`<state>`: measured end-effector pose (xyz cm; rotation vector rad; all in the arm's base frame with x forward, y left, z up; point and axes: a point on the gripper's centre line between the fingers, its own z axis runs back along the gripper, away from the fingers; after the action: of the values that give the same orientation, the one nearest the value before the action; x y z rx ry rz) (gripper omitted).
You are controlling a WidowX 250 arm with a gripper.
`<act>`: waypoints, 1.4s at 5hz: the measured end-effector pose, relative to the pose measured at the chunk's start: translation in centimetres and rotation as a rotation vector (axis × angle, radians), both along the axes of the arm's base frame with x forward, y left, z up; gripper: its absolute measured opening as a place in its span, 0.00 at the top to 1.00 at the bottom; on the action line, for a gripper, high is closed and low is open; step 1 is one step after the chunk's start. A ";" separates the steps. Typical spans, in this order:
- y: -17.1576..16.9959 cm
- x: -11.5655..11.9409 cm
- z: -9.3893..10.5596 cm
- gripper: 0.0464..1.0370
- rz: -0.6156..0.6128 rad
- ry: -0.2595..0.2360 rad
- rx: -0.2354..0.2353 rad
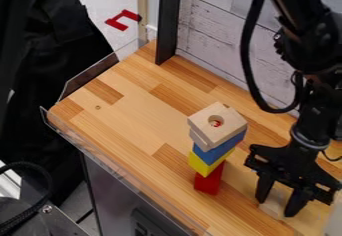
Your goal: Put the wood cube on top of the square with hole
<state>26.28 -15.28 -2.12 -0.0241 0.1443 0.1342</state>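
Wood cube: the pale wood cube [271, 209] is seen low at the tabletop [143, 112], near the tower [218, 152] and to the viewer's right of its base; it is not yet on top.
Gripper: the black gripper [276, 208] is pointed down over the cube, right of the tower. Whether it is clamped on the cube cannot be told. This placing is judged to be for a grasp from above, followed by a straight lift.
Red block: the tower's foot is formed by a red block [210, 180], stood upright, so height is given to the target.
Yellow and blue blocks: a yellow block [204, 164] and, above it, a blue block [212, 153] are stacked unevenly in the tower; it could be toppled by a light knock.
Square with hole: the pale square with hole [230, 116] is laid at the tower's top, hole upward. A level rim is offered for the cube, which should be centred over the hole.
Cable: a black cable [248, 55] is looped beyond the tower, beside the arm; it should be kept clear of the stack.
Guard: a clear guard [90, 76] is fixed along the table edge, left of and beyond the tower.
Wall: a plank-patterned wall [217, 27] is set behind the tower, so reach that way is limited.
Floor: a red bracket-shaped piece [116, 24] is seen far beyond the tower.
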 end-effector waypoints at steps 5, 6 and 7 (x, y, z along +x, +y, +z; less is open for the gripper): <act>-2.4 -1.0 14.8 0.56 -0.017 -0.243 -0.049; -0.8 -0.4 15.2 0.56 0.029 -0.240 -0.040; 1.5 0.0 15.4 0.56 0.105 -0.230 -0.029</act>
<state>26.29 -13.76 13.23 -0.0754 -0.0846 0.2326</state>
